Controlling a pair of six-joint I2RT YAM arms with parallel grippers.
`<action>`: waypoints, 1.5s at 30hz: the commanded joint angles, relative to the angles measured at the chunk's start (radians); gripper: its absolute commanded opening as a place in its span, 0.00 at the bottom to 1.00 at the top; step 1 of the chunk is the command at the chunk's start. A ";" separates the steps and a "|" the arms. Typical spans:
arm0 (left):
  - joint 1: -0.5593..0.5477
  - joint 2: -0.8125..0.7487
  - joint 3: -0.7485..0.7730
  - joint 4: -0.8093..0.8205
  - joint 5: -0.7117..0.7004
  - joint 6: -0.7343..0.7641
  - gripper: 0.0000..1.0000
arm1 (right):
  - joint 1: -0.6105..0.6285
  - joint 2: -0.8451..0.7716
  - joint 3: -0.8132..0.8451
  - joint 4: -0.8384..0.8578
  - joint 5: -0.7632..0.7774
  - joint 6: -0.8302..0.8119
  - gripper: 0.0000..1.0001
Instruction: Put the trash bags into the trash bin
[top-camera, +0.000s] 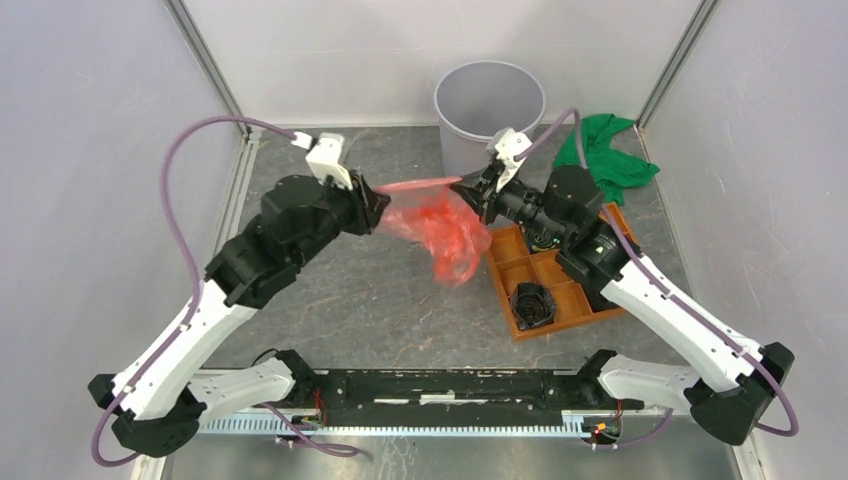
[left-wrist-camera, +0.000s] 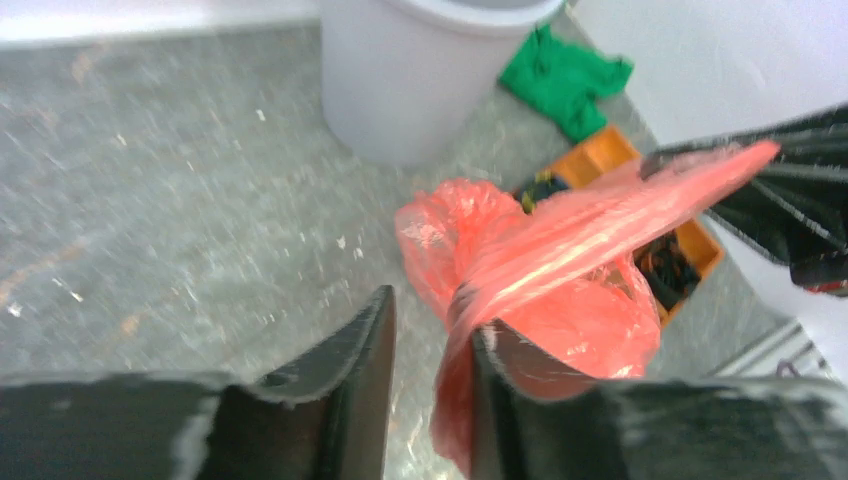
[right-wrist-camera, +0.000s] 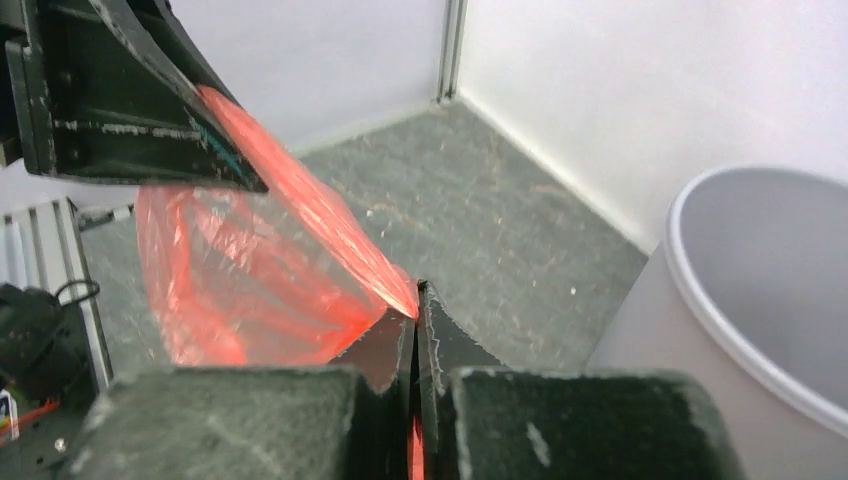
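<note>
Top view: left gripper (top-camera: 372, 207) and right gripper (top-camera: 472, 190) face each other above the speckled dark grey table (top-camera: 330, 300). A thin translucent red-pink film bag (top-camera: 447, 235) is strung between them. Its top edge is pulled into a taut band from one gripper to the other, and the rest hangs crumpled below, nearer the right gripper. Can't tell if the lowest fold touches the table. The light grey round plastic bin (top-camera: 490, 100) stands upright at the far edge, just behind the right gripper. The bag is outside it. A crumpled green cloth (top-camera: 605, 150) lies right of the bin. An orange compartmented tray (top-camera: 560, 270) sits under the right arm, with a black item (top-camera: 530, 304) in a near compartment.

Left wrist: the left gripper (left-wrist-camera: 432, 315) has its jaws apart, with table showing through the gap. The film lies along the inner face of the finger (left-wrist-camera: 500, 400) on the picture's right and wraps over its tip. The other finger (left-wrist-camera: 360, 350) is not touching it. The band runs off to the right gripper (left-wrist-camera: 790, 200) at the frame edge. The view is blurred.

Right wrist: the right gripper (right-wrist-camera: 416, 310) has its jaws pressed together, clamping a corner of the red-pink film bag (right-wrist-camera: 250, 280). Red shows in the seam between the fingers. The grey bin (right-wrist-camera: 700, 300) is close on the right with its mouth open upward. The bag hangs to the left, apart from the bin.
</note>
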 joint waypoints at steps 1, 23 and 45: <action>0.001 -0.048 0.090 -0.017 -0.187 0.040 0.42 | 0.006 -0.013 0.046 -0.066 0.039 -0.003 0.01; 0.001 -0.032 0.261 -0.037 -0.182 0.052 0.02 | 0.007 0.046 0.242 -0.043 0.018 0.016 0.01; 0.002 -0.314 -0.387 0.002 -0.081 -0.328 0.81 | -0.008 0.015 -0.266 0.049 0.283 0.248 0.01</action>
